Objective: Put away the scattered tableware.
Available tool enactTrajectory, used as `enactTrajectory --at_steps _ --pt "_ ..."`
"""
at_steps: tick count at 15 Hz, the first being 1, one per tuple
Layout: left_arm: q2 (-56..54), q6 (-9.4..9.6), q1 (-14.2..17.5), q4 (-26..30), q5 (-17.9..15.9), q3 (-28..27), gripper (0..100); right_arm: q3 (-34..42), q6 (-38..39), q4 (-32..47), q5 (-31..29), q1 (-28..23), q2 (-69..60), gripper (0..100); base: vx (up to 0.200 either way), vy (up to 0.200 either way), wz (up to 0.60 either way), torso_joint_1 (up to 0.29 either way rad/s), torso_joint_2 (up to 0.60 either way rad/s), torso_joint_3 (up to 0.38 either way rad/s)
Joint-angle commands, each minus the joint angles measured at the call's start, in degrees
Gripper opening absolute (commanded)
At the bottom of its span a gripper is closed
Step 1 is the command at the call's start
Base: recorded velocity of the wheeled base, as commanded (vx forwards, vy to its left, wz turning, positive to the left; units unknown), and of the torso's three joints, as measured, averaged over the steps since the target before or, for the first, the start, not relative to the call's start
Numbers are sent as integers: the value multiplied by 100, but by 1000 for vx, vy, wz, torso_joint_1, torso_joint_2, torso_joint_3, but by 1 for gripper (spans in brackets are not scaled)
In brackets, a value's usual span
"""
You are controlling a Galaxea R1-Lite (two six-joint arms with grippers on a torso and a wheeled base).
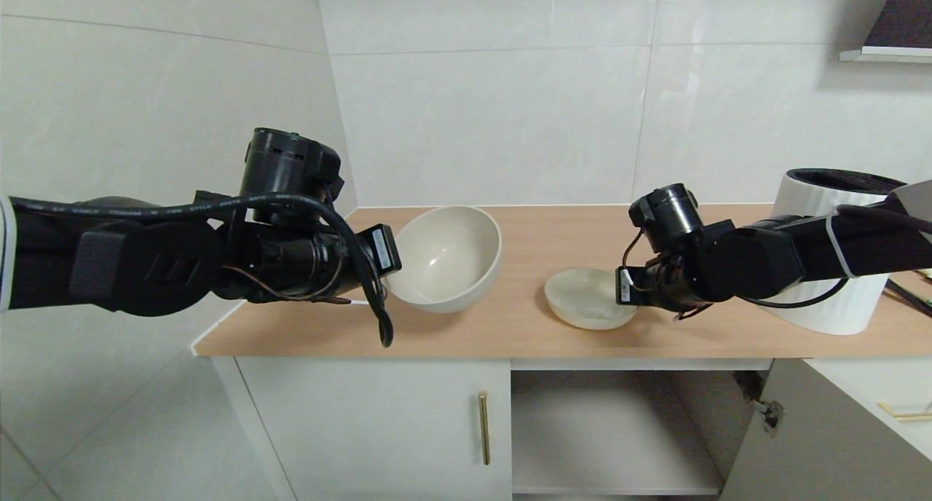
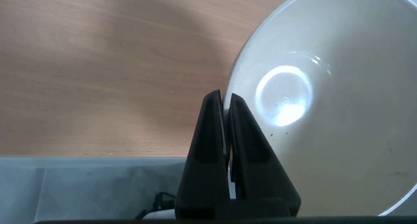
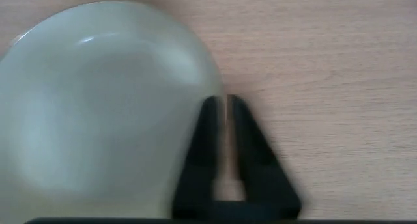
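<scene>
Across the front runs a pale wood-grain countertop [image 1: 524,326], matte and flat. At its right end stands a white ribbed cylindrical container [image 1: 837,308], partly hidden by the right arm. Toward the left, a large glossy cream bowl [image 1: 448,257] is tipped up, its round hollow facing the robot. The left wrist view shows what the head view hides: the left gripper [image 2: 225,97] clamped on the bowl's rim. Near the middle, a small translucent milky dish [image 1: 582,297] lies on the wood, with the right gripper [image 3: 222,101] closing on its edge.
</scene>
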Motion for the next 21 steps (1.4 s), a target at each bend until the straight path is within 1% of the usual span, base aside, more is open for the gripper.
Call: enactTrajectory --at_steps 1,5,7,8,9,10,11,12,13,15,16,18,19,21 --pt "-13 -2 -1 -1 2 1 0 0 1 4 -3 6 -9 0 0 0 0 0 0 0" --pt "-92 -2 -1 -1 2 10 0 35 10 48 23 15 -273 0 0 0 0 0 0 0" --pt "-285 15 -1 17 -33 186 0 193 10 127 172 15 -712 0 0 0 0 0 0 0" --pt "-443 130 -1 8 -139 405 0 316 27 267 375 15 -1002 0 0 0 0 0 0 0" --pt "-663 253 -1 -10 -315 669 0 501 124 417 629 15 -1336 0 0 0 0 0 0 0" --pt "-795 305 -1 -10 -438 748 0 615 159 496 823 15 -1530 0 0 0 0 0 0 0" --pt "-1015 323 -1 -10 -613 854 0 720 168 619 1183 15 -1837 0 0 0 0 0 0 0" --pt "-1138 332 -1 -10 -675 968 0 808 185 795 1350 15 -2039 0 0 0 0 0 0 0" --pt "-1182 332 -1 -10 -684 1021 0 914 194 927 1394 15 -2198 0 0 0 0 0 0 0" --pt "-1278 332 -1 -10 -693 1108 0 1353 185 909 1412 15 -2426 0 0 0 0 0 0 0" --pt "-1296 332 -1 -10 -693 1135 0 1380 185 900 1412 15 -2461 0 0 0 0 0 0 0" --pt "-1270 332 -142 -10 -710 1179 0 1749 150 900 1403 6 -2681 0 0 0 0 0 0 0" --pt "-1252 340 -212 -10 -728 1170 0 1819 141 891 1412 6 -2751 0 0 0 0 0 0 0" --pt "-1235 340 -344 -10 -736 1170 0 1819 133 874 1403 -3 -2742 0 -200 0 0 2 2 5"
